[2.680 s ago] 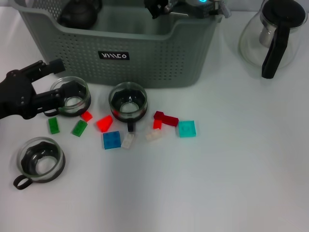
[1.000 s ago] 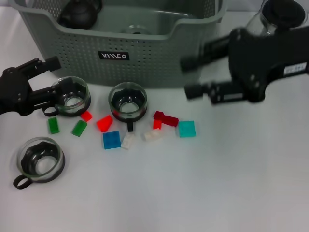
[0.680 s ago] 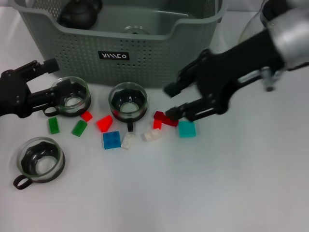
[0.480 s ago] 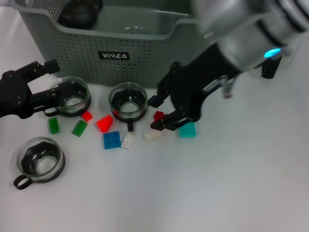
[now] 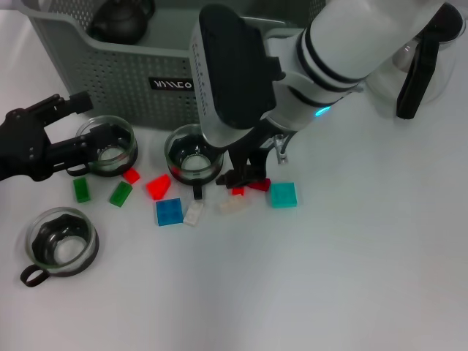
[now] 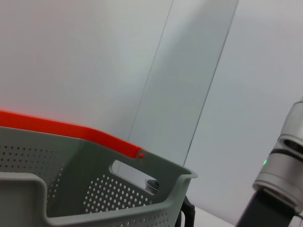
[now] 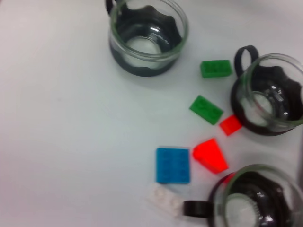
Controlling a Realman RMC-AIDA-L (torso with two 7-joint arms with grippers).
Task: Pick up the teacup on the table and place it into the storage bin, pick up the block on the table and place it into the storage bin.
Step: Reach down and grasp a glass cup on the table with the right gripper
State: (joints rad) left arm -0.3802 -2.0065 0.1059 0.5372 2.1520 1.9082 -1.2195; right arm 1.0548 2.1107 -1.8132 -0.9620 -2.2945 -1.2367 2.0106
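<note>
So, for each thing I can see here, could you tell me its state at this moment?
storage bin: upright on the table.
left gripper: open, raised over a teacup.
that teacup: upright, on the table.
middle teacup: upright, empty.
near teacup: upright, empty.
right gripper: down at the dark red block, fingers hidden.
glass teapot: upright, lid on.

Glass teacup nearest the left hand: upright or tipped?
Upright. The glass teacup with the black base stands on the white table, rim up, by the open left hand; it looks empty.
</note>
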